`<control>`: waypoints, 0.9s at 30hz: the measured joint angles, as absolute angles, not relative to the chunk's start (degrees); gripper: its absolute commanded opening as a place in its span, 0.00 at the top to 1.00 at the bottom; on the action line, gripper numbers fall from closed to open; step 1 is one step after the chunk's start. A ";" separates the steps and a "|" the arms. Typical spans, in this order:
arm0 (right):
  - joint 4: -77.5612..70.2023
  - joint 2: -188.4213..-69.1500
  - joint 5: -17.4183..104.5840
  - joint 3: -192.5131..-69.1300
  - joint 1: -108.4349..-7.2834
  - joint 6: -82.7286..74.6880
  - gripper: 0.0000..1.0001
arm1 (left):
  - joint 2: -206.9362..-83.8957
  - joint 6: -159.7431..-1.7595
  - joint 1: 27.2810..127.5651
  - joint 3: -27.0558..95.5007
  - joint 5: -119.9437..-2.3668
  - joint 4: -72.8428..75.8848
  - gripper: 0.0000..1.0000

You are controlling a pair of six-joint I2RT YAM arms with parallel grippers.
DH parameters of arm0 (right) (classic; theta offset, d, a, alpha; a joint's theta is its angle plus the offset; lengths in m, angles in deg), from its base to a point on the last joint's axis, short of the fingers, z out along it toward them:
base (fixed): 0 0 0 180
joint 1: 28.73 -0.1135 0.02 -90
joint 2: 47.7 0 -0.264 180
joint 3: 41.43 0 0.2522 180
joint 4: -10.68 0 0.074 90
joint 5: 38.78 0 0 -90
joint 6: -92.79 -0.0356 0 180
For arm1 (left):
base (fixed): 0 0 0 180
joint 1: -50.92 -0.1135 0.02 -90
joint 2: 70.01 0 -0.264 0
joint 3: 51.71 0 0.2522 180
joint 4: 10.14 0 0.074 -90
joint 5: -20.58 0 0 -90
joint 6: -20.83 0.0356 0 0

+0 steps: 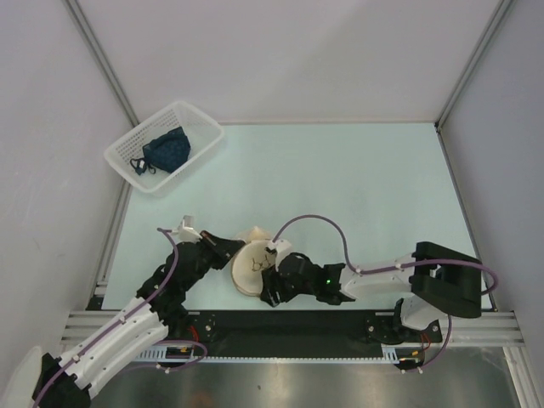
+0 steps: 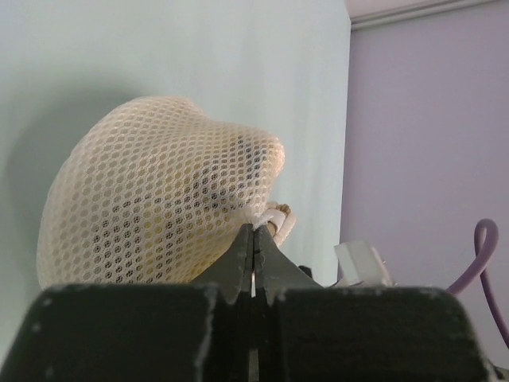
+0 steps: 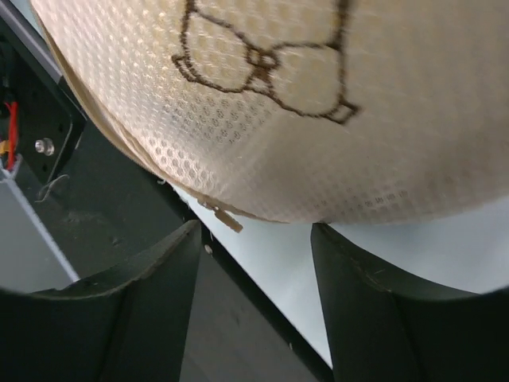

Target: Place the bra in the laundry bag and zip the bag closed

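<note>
Laundry bag [image 1: 251, 265] between tools, left tool [image 2: 253, 232] clenched on its mesh, right tool [image 3: 254, 232] released just beside it.

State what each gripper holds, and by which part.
Left gripper: jaws shut on the laundry bag, at its mesh edge. Right gripper: jaws open, holding nothing.

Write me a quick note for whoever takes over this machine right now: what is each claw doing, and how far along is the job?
Left gripper: shut, pinching the mesh edge of the bag.
Right gripper: open, holding nothing, close under the bag's lid, with the zip tab just ahead.
The bag sits near the table's front edge, between both grippers.
Bra in view; it is in the white basket.
Left to do: put the bra in the bag, then check the zip; its state is unclear.
</note>
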State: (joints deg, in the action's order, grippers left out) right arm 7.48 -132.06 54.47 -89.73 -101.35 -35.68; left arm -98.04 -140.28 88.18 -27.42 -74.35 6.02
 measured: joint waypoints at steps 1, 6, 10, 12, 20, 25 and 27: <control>8.12 -134.27 54.62 -90.96 -101.92 -34.53 0.42 | -97.39 -140.76 88.18 -27.42 -74.72 6.70 1.00; 9.65 -139.84 55.74 -94.76 -104.00 -31.58 0.45 | -97.60 -142.27 88.18 -27.40 -75.90 8.99 1.00; 10.30 -140.02 57.25 -94.72 -105.68 -31.05 0.41 | -97.74 -142.75 88.18 -27.38 -76.64 9.78 1.00; 10.98 -139.95 57.94 -94.28 -106.86 -31.01 0.39 | -97.74 -142.75 88.18 -27.34 -76.77 10.24 1.00; 11.29 -137.55 62.95 -92.33 -112.19 -32.71 0.37 | -98.48 -142.75 88.18 -27.18 -76.82 11.09 1.00; 13.73 -135.45 66.16 -89.36 -112.74 -34.15 0.42 | -98.54 -142.91 88.18 -27.03 -76.79 11.29 1.00; 15.44 -135.49 67.23 -87.98 -112.72 -34.33 0.45 | -98.74 -143.21 88.18 -26.92 -76.77 11.37 1.00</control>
State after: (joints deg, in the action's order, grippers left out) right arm 15.44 -135.49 67.23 -87.98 -112.72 -34.33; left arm -98.74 -143.21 88.18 -26.92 -76.77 11.37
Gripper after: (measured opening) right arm 0.586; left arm 0.003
